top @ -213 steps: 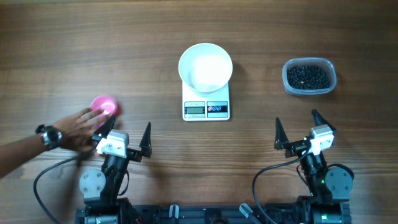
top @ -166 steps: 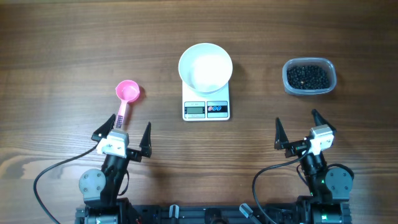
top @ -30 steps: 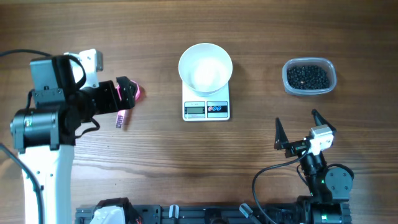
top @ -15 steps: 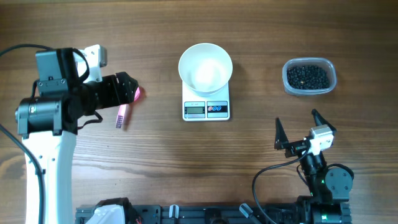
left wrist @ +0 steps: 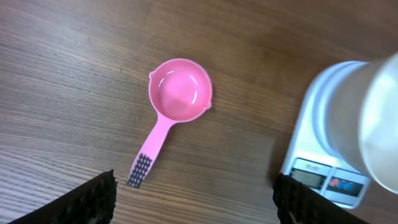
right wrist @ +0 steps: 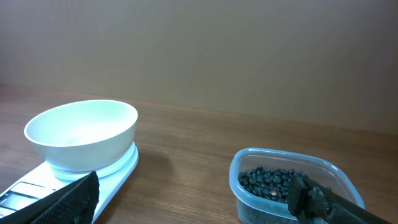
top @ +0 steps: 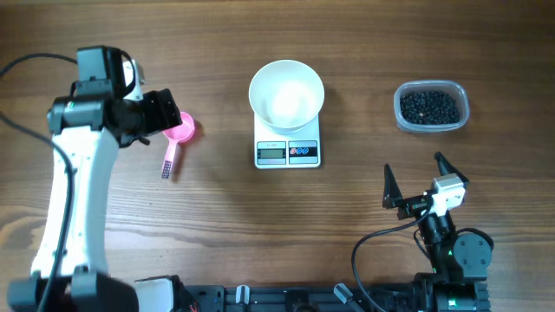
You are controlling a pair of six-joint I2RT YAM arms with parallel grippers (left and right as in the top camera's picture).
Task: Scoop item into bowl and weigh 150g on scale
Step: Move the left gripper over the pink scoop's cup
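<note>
Beans [top: 428, 107], small and black, are kept in a clear plastic tub [top: 401, 118] at the far right of the desk [top: 364, 43], well apart from the white bowl [top: 286, 94]. The bowl is seated on the scale [top: 287, 152], so that whatever is tipped in can be read on the display, and it is seen to be empty. A pink scoop [left wrist: 180, 90] is laid flat left of the scale, cup up, presumably so that its handle can be taken from above. The left gripper [left wrist: 200, 198] is poised over it, jaws spread wide with nothing between them. The right gripper [top: 418, 178] is parked near the desk's front edge, jaws likewise apart and empty.
</note>
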